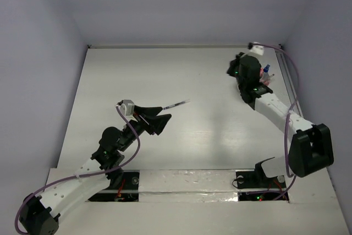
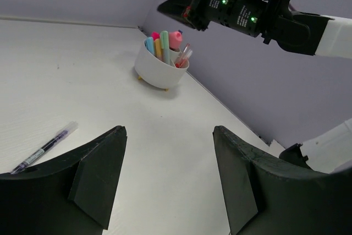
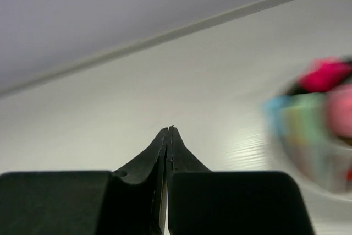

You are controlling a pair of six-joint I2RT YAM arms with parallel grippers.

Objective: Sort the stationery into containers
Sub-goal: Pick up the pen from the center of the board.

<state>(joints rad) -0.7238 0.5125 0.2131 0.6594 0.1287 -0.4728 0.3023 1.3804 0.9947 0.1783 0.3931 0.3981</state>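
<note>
A thin grey pen with a dark tip (image 1: 177, 104) lies on the table just beyond my left gripper (image 1: 165, 114), which is open and empty. In the left wrist view the pen (image 2: 44, 148) lies left of the left finger, outside the open gripper (image 2: 170, 130). A white round cup (image 2: 161, 70) near the back right wall holds pink, orange, green, blue and red markers. In the top view the cup (image 1: 266, 74) is mostly hidden behind the right arm. My right gripper (image 1: 233, 69) is shut and empty, just left of the cup. In the right wrist view (image 3: 169, 129) the cup (image 3: 313, 136) is a blur at right.
The right side wall (image 2: 247, 92) runs close behind the cup. The right arm (image 2: 247, 9) hangs over the cup. The back wall (image 1: 181, 9) and left wall (image 1: 38, 81) close in the white table (image 1: 209, 136).
</note>
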